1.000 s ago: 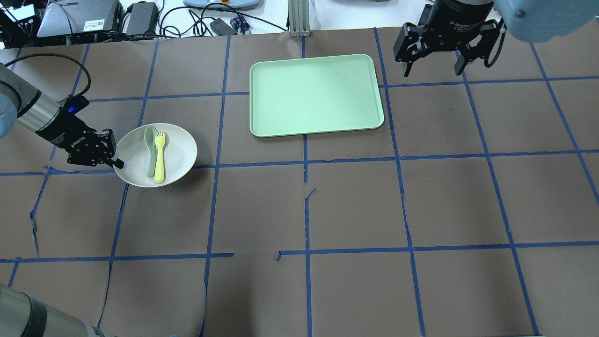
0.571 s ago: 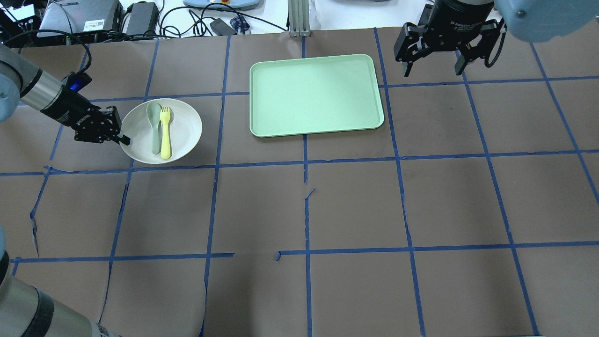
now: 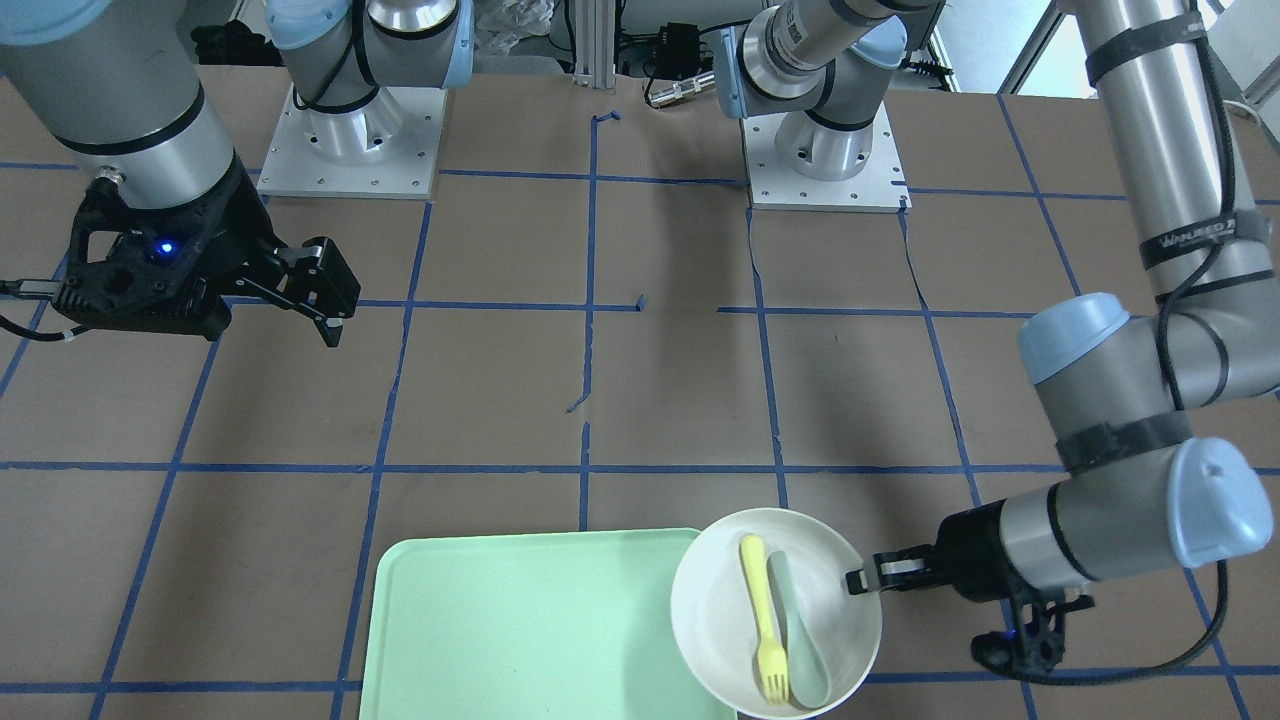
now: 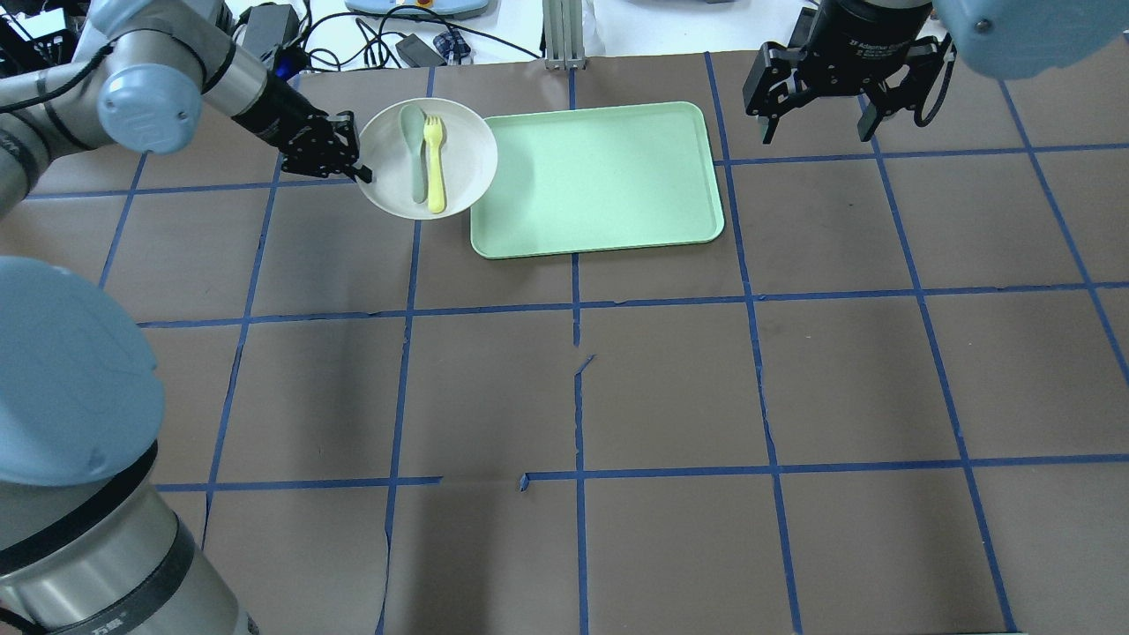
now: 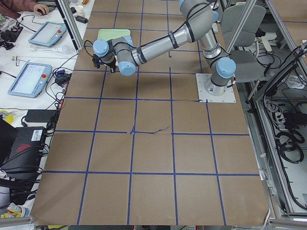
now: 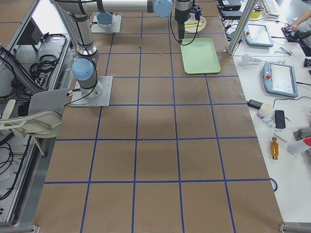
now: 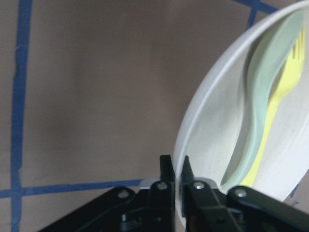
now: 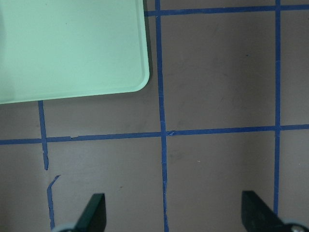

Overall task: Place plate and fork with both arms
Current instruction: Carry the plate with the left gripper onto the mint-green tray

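The off-white plate (image 4: 467,145) hangs in the air at the mint-green tray's (image 4: 600,176) left end and overlaps its edge. The yellow fork (image 4: 434,168) lies in it beside a grey-green spoon (image 4: 413,145). My left gripper (image 4: 360,172) is shut on the plate's left rim. In the left wrist view the fingers (image 7: 166,181) pinch the rim of the plate (image 7: 207,145), with the fork (image 7: 280,111) inside. In the front view the plate (image 3: 715,610), the fork (image 3: 762,620) and the left gripper (image 3: 862,578) show. My right gripper (image 4: 816,128) is open and empty, high beyond the tray's right end.
The tray also shows in the front view (image 3: 530,630) and the right wrist view (image 8: 72,48). Cables, power bricks and a laptop (image 4: 141,35) lie past the table's far edge. Brown paper with blue tape lines covers the table (image 4: 670,379).
My left arm has carried the plate with fork and spoon from the table's left side away and to the right, up to the tray's left end. The right gripper has stayed put.
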Controlling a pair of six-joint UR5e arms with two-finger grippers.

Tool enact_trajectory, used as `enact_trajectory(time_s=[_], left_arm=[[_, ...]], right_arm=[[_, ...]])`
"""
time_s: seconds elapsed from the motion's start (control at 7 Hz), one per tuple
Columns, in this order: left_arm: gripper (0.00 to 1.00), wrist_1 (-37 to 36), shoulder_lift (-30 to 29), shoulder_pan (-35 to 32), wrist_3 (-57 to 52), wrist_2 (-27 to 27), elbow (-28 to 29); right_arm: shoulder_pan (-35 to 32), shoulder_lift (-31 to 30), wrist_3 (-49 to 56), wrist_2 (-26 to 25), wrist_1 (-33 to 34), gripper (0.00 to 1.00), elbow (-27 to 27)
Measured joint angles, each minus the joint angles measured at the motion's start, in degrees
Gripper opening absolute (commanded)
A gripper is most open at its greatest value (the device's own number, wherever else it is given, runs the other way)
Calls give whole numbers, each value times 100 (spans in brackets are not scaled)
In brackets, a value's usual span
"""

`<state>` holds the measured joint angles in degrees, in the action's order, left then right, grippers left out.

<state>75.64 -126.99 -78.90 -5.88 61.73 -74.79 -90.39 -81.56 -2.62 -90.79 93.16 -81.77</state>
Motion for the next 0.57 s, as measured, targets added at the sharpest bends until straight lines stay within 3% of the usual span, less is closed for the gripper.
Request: enact_trajectory(time_s=[0.29, 0.57], left_arm=[[0, -45, -770, -641, 322, -303, 851], [0, -150, -1245, -1109, 738, -311, 1269]], right_arm=[[10, 0, 6, 0, 0, 100, 3], [13, 0, 7, 0, 0, 100, -2]])
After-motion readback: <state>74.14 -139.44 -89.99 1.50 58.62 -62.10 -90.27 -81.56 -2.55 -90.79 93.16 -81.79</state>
